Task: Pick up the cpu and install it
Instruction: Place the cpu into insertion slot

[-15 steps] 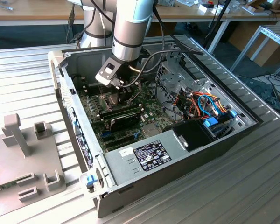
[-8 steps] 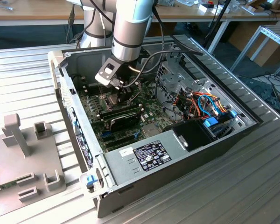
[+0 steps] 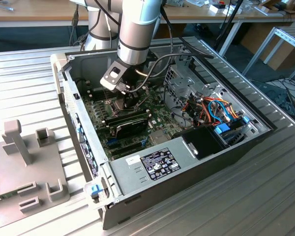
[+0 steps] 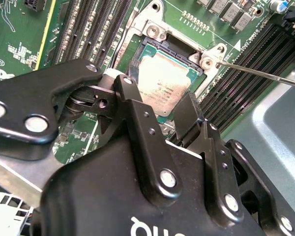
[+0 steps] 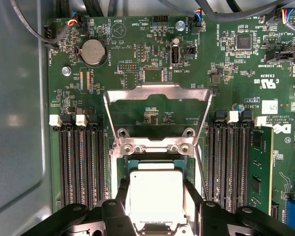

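Observation:
The cpu (image 5: 155, 194) (image 4: 162, 81), a flat square chip with a silver-grey top, lies in the dark socket (image 4: 148, 45) on the green motherboard (image 5: 137, 54). My gripper (image 5: 156, 199) (image 4: 157, 98) (image 3: 130, 98) hangs low inside the open computer case (image 3: 265, 129). Its two black fingers (image 5: 123, 194) press against opposite sides of the chip, so it is shut on the cpu. The socket's hinged metal frame (image 5: 157, 91) stands flipped open behind the chip. A thin metal lever (image 4: 265, 73) sticks out beside the socket.
Rows of black memory slots (image 5: 81, 162) flank the socket, with a green memory stick (image 5: 260, 162) on one side. In the exterior view, a black rectangular module (image 3: 130, 125) lies beside the gripper. A grey power supply (image 3: 152, 162) and orange and blue cables (image 3: 214, 110) fill the case's right part.

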Available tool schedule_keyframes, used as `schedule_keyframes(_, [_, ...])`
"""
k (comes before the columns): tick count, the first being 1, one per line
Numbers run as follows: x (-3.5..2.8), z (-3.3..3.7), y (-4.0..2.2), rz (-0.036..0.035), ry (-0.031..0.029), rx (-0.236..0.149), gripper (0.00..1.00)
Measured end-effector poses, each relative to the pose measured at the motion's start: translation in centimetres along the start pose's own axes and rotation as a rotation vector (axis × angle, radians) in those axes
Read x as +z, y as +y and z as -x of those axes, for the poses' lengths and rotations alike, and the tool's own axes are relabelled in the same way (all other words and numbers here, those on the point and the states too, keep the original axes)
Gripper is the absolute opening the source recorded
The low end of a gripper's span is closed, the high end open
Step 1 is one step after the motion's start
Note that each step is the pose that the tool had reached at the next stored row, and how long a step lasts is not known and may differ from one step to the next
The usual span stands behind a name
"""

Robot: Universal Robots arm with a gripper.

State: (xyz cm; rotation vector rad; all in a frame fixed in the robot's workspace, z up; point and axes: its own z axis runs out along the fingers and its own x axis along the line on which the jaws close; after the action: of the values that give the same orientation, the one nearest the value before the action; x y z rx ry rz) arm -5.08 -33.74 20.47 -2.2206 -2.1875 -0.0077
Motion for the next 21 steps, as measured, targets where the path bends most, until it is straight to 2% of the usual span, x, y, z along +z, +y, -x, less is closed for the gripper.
schedule_keyframes(21, [0.05,0.01,-0.02,0.0003,0.0003,0.016,0.53])
